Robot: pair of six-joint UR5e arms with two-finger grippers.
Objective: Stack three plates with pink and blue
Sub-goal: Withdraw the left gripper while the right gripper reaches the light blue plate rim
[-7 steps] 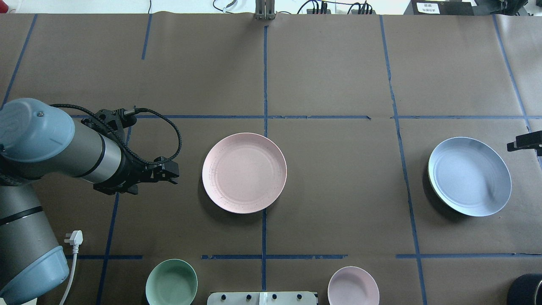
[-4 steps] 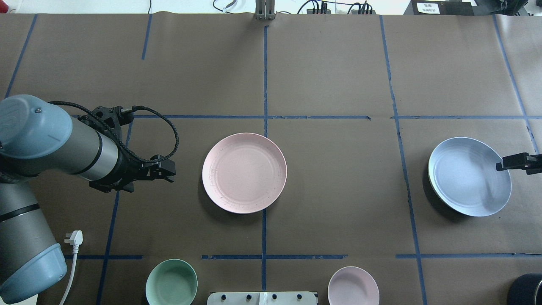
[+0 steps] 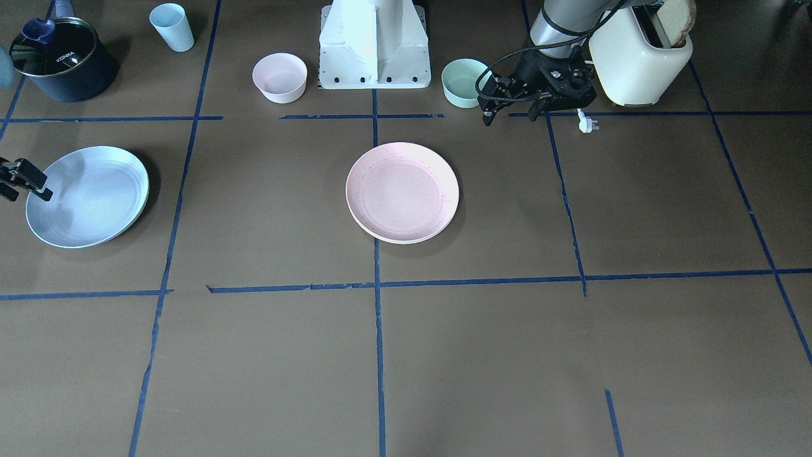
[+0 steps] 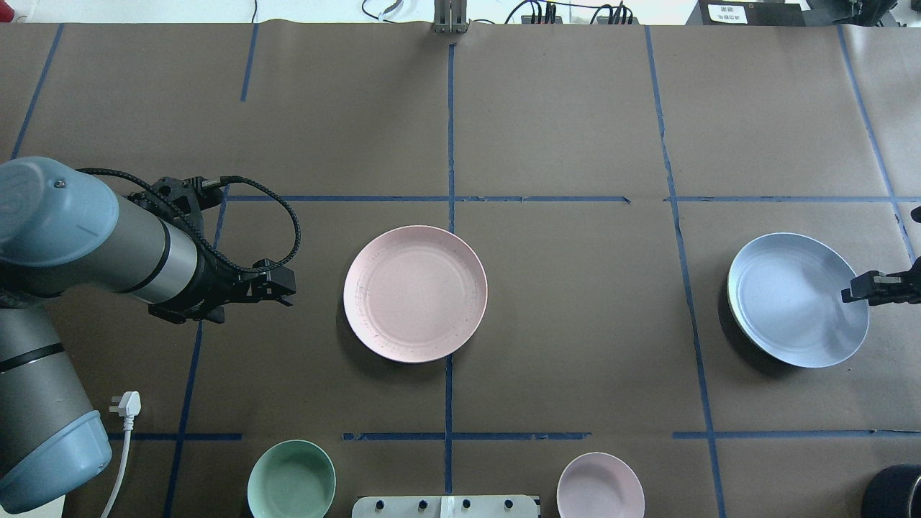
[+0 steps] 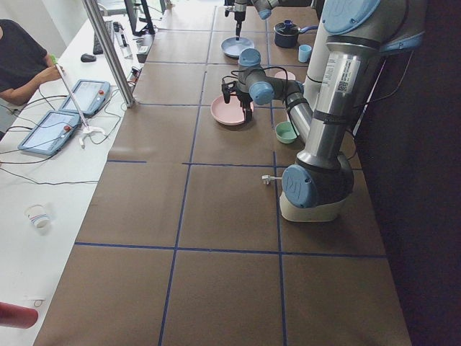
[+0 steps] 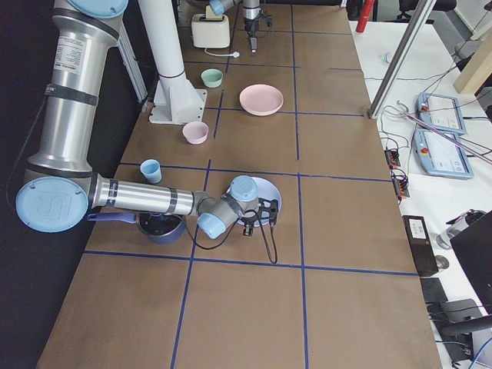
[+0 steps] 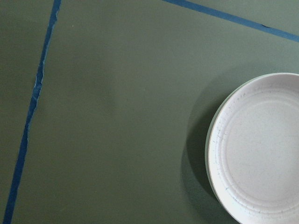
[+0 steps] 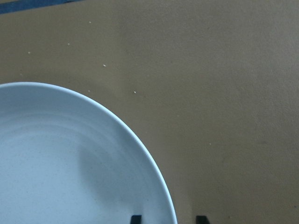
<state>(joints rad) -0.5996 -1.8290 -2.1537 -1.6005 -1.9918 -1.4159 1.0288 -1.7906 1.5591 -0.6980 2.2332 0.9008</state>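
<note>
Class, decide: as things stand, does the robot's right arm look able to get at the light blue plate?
Probably yes: the right pincer hangs open at the rim of the light blue plate, one fingertip inside it, one outside, the rim between.

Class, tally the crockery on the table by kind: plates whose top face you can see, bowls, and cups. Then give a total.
Plates: 2 (pink plate, blue plate)
Bowls: 2 (pink bowl, green bowl)
Cups: 1 (pale blue cup)
Total: 5
</note>
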